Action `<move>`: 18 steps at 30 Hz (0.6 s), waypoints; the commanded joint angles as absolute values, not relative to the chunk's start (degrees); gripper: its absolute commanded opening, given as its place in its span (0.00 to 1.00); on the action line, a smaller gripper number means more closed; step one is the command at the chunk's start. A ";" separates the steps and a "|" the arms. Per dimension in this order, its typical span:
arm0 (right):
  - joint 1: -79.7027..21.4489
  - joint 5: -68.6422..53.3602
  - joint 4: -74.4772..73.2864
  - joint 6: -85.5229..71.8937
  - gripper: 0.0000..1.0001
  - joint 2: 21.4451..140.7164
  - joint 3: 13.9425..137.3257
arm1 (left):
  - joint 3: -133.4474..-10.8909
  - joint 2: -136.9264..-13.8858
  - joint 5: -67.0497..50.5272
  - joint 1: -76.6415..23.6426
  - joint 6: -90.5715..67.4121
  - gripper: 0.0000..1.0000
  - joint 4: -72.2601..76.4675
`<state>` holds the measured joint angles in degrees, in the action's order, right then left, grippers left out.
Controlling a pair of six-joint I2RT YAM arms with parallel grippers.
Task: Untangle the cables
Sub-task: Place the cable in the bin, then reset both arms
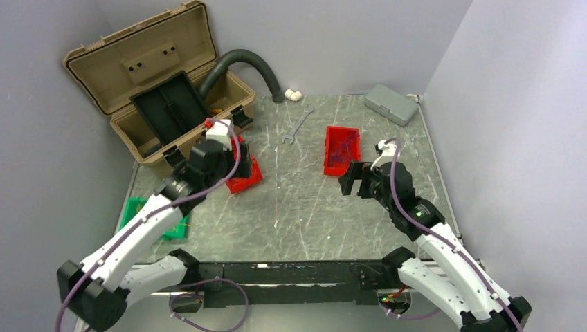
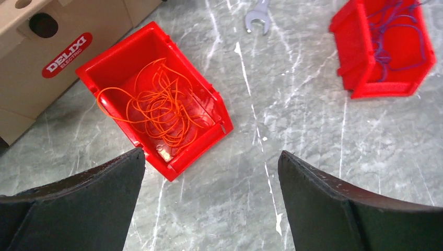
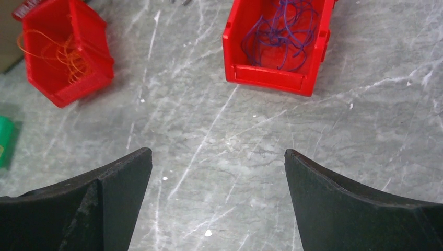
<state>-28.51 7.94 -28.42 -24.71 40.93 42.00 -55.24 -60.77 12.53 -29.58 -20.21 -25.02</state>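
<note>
The cables lie apart in two red bins and a green one. Thin orange wire (image 2: 156, 104) is a loose tangle in the left red bin (image 2: 125, 44), also in the right wrist view (image 3: 68, 55). Thin dark purple wire (image 3: 284, 34) lies in the right red bin (image 3: 269, 78), also in the left wrist view (image 2: 392, 36) and the top view (image 1: 340, 149). Thin yellow wire shows in the green bin in the top view. My left gripper (image 2: 211, 157) is open and empty just in front of the left bin (image 1: 250, 180). My right gripper (image 3: 218, 154) is open and empty over bare table in front of the right bin (image 1: 331, 149).
An open tan toolbox (image 1: 159, 83) stands at the back left with a grey corrugated hose (image 1: 249, 62) arching out of it. A wrench (image 1: 296, 126) lies between the bins. A grey case (image 1: 391, 104) sits at the back right. A green bin (image 1: 135, 211) lies under the left arm.
</note>
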 commanded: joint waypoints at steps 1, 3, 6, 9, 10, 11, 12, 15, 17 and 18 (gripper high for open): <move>-28.20 5.17 -14.58 -18.79 0.99 39.47 35.59 | -46.60 -51.53 20.08 -34.50 -17.77 0.99 -16.14; -28.21 3.39 -6.86 -18.40 0.99 36.29 31.28 | -42.46 -48.65 18.21 -34.97 -16.13 1.00 -12.21; -28.05 4.60 3.42 -16.70 0.99 32.65 24.60 | -37.45 -45.65 16.28 -35.13 -14.76 0.99 -8.00; -28.03 6.78 8.18 -12.44 0.99 32.23 20.10 | -30.99 -42.99 18.42 -35.24 -14.85 0.99 -3.57; -27.99 7.21 9.09 -11.11 0.99 32.52 19.42 | -28.51 -41.92 18.85 -35.24 -14.67 0.99 -2.29; -27.99 8.15 9.78 -10.72 0.99 32.94 19.05 | -25.91 -40.87 18.29 -35.22 -13.71 0.99 -0.75; -27.87 9.97 10.52 -10.94 0.99 33.56 18.87 | -23.74 -39.47 17.53 -35.22 -12.90 0.99 1.47; -27.22 18.37 13.05 -10.23 0.98 35.86 18.09 | -15.84 -34.83 21.55 -35.24 -13.93 0.99 6.12; -25.68 23.16 15.14 -10.03 0.97 37.50 17.24 | -11.30 -32.56 25.70 -35.06 -13.18 0.99 10.67; -24.47 24.48 16.82 -10.43 0.98 38.10 16.78 | -9.78 -31.68 27.73 -34.53 -14.18 0.99 13.28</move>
<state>-27.24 13.65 6.94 -12.32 36.21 18.26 -14.87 -35.48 19.68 -34.98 -14.28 0.12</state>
